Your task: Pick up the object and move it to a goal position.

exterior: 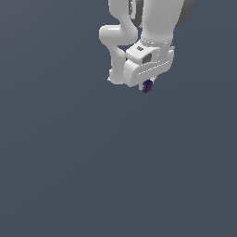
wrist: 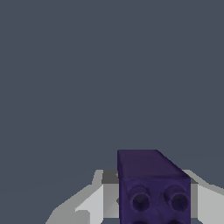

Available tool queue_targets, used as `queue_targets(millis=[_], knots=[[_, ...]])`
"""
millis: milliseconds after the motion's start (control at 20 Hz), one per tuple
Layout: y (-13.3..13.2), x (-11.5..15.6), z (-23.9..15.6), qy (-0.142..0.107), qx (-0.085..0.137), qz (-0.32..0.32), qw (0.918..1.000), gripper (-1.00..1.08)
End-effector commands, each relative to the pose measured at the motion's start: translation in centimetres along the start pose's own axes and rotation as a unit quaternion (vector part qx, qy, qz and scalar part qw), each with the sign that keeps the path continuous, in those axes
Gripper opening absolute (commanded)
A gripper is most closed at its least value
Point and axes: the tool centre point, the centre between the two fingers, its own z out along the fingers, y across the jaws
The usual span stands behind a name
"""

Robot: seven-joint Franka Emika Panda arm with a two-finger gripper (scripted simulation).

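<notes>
Exterior view, white hand (exterior: 147,82) clamped on purple cube (exterior: 147,86), cube mostly hidden, arm cropped at top

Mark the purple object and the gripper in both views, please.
purple object (exterior: 147,86), exterior view: its visible face under the gripper.
purple object (wrist: 153,192), wrist view: its near face, which has round holes.
gripper (exterior: 147,81), exterior view: fingertip area.

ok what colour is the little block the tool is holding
Dark purple-blue, the block has round holes on one face; the wrist view shows it best.
</notes>
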Motion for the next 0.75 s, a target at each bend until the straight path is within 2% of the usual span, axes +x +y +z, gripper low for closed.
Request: queue_targets(millis=[0, 350, 700], knots=[[-0.6, -0.2, -2.1, 0.000, 0.000, 0.000, 1.0000, -1.00], [-1.6, -0.4, -5.9, 0.000, 0.000, 0.000, 1.0000, -1.00], [-1.8, -0.4, -7.2, 0.000, 0.000, 0.001, 1.0000, -1.00]])
